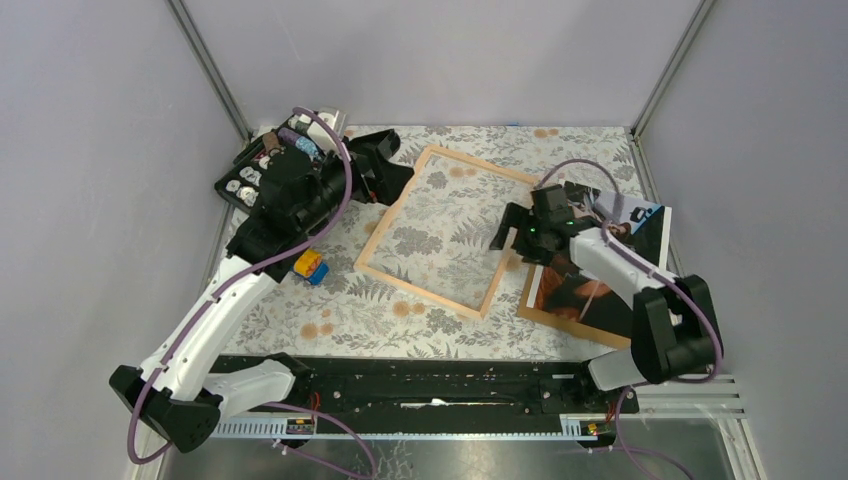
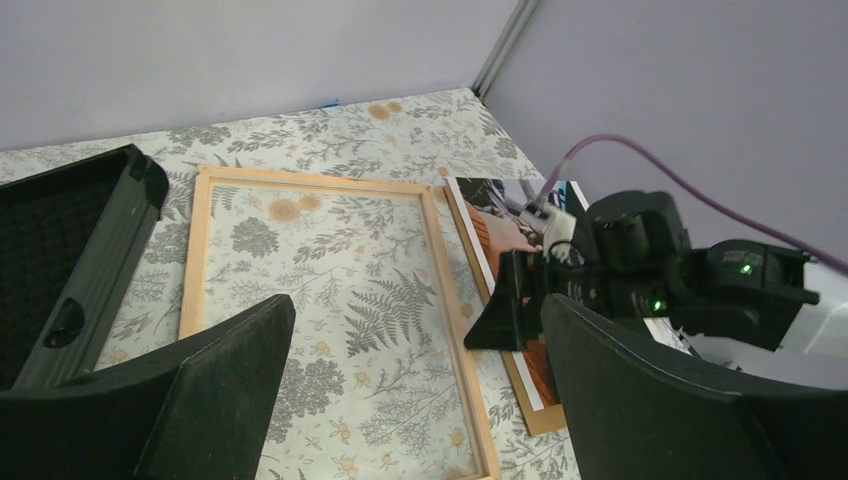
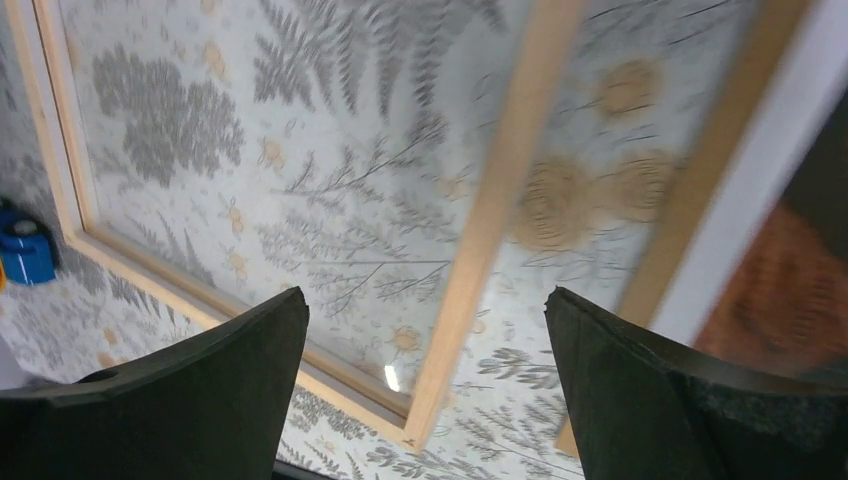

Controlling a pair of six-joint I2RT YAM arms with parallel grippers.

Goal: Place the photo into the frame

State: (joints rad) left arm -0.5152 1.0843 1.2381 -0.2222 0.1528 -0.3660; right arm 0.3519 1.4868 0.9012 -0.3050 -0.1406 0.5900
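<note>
- At the bottom of the top view, both arm bases sit on a black rail, and the arms reach up over the floral tablecloth (image 1: 330, 330).
- The left gripper (image 2: 420, 390) has its jaws wide apart and holds nothing. Its own camera looks between them across the whole frame (image 2: 455, 300) to the right arm.
- The right gripper (image 3: 425, 390) also has its jaws spread, with nothing between them. Its camera looks down at a slant on pale rails of the frame.
- A small orange and blue toy (image 1: 310, 265) lies left of centre in the top view. Only its blue part shows at the left edge of the right wrist view, and the left wrist view misses it.
- The frame lies flat at the centre, turned at an angle, with the cloth pattern showing through it.
- The photo (image 1: 570, 300) lies at centre right, outside the frame and just beside its right rail, on a brown board (image 1: 575, 328). The right arm crosses over it.
- A black case (image 1: 250, 175) holding small items sits at the upper left, under the left arm.
</note>
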